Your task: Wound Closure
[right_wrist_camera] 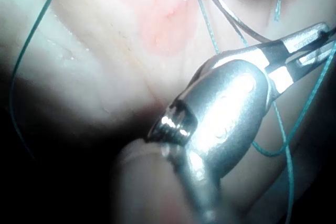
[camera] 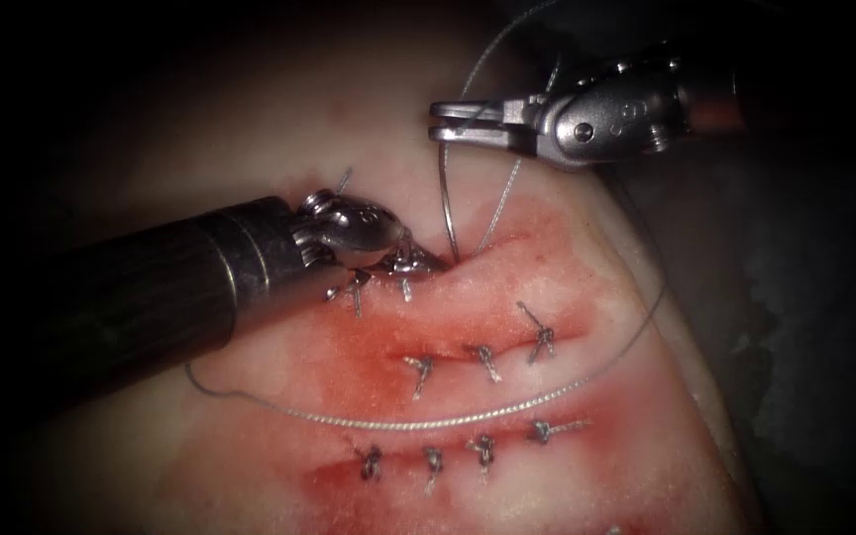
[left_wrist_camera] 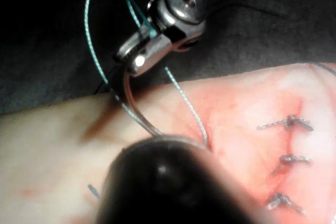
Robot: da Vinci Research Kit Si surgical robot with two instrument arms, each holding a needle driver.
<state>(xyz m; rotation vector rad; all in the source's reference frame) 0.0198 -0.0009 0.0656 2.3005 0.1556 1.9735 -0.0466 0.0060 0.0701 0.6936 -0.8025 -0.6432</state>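
Note:
The tissue carries an upper cut stained with red fluid. My right tool is shut on the curved needle near its thread end, above the cut. The needle arcs down and its other end meets the tissue at the cut, beside the tip of my left tool, which rests on the tissue left of that spot. The left wrist view shows the right tool gripping the needle over my left tool's dark shaft. In the right wrist view, the right tool holds the needle.
Thread lies in a long loop across the tissue between two lower rows of knotted stitches. Another strand runs from the right tool down to the cut. The tissue's edge falls away at the right.

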